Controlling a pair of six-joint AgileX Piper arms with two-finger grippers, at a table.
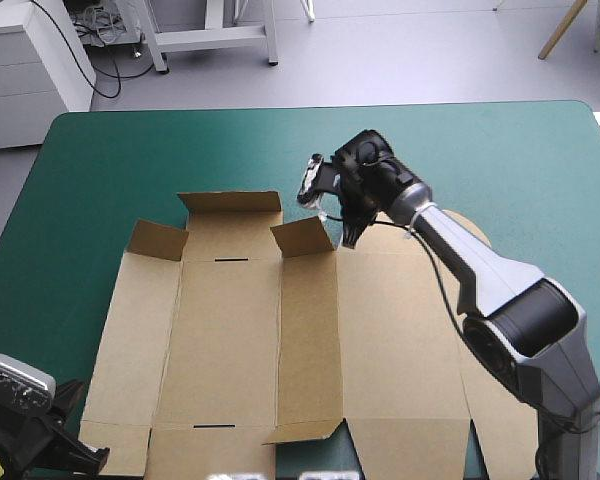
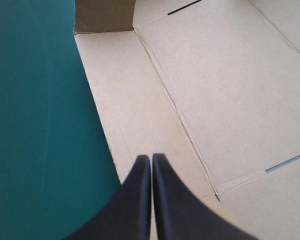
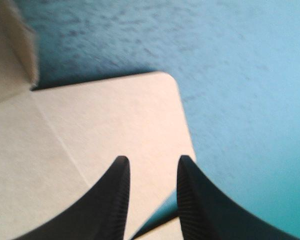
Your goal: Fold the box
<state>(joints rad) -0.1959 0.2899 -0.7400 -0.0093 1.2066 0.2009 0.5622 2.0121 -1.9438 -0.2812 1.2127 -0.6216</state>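
Box lies flat on teal-green surface, far flaps raised.
Left gripper: jaws closed, empty, over box's edge panel. Right gripper: jaws parted, empty, over rounded flap.

Lab: white cabinet, floor cables, teal-green table.

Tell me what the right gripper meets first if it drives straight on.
Probably the rounded box flap, straight ahead of the open right gripper; beyond the flap's edge lies only cover. Depth is unclear.
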